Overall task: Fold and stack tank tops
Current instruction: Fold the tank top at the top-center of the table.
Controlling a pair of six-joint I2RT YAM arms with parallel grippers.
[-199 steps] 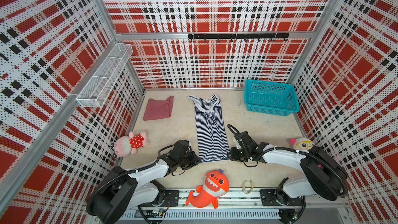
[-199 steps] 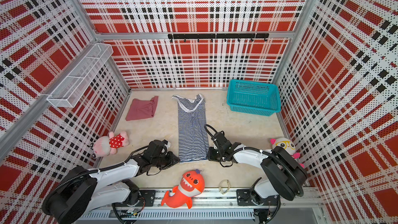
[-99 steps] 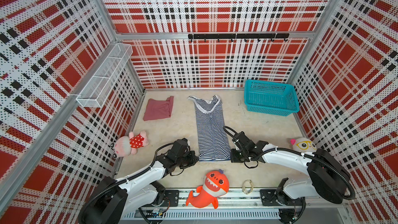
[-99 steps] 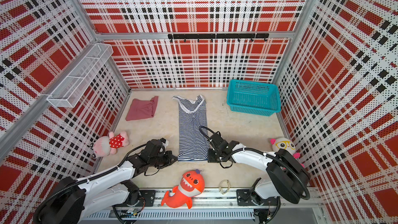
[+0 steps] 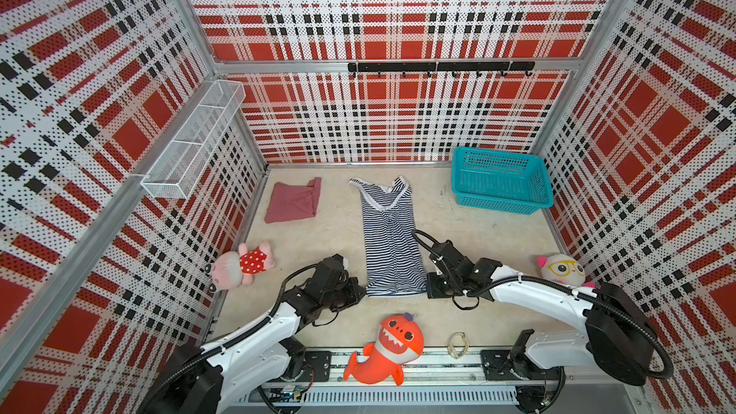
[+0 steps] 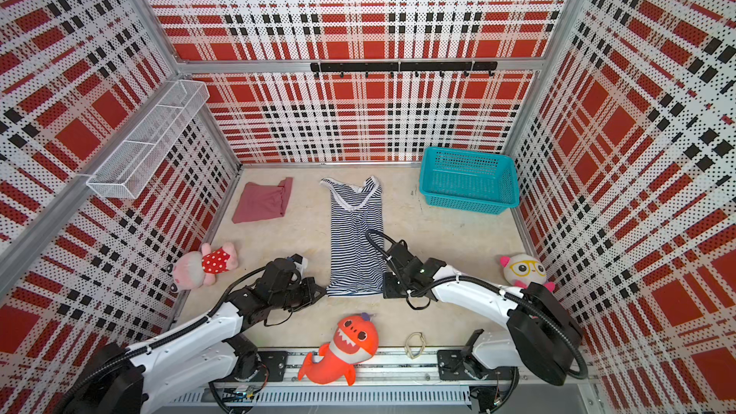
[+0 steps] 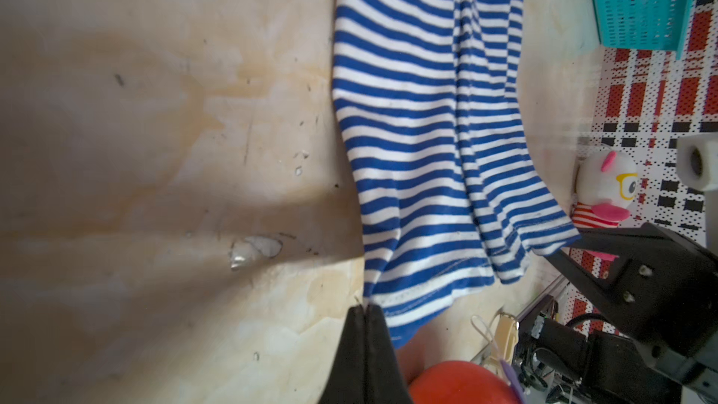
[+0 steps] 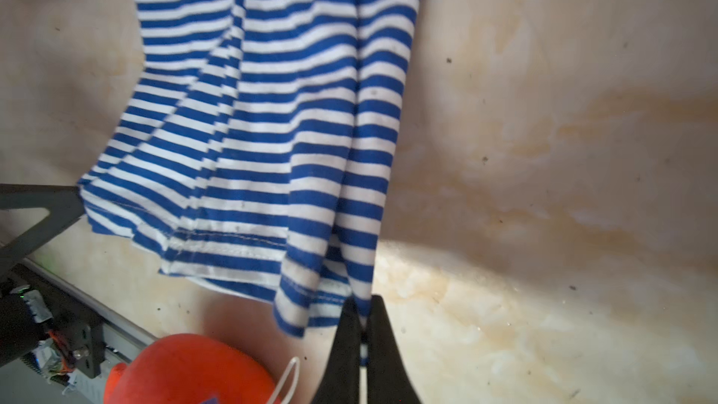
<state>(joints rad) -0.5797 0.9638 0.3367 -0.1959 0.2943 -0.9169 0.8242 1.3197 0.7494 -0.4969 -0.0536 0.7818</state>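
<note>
The striped tank top [image 5: 388, 240] runs lengthwise toward the bench's far edge. The left jaws and right jaws each pinch one near hem corner.

I count two tops on my counter [image 5: 330, 229]: a striped tank top [image 5: 392, 240] and a rose-maroon tank top [image 5: 292, 203]. There are three plush toys: a pink doll [image 5: 243, 266], an orange shark [image 5: 388, 348] and a white bespectacled plush [image 5: 563, 270]. There is one teal basket [image 5: 502, 181] and one wire rack [image 5: 191, 145]. I have two end effectors, my left end effector [image 7: 367, 312] and my right end effector [image 8: 363, 305].
</note>
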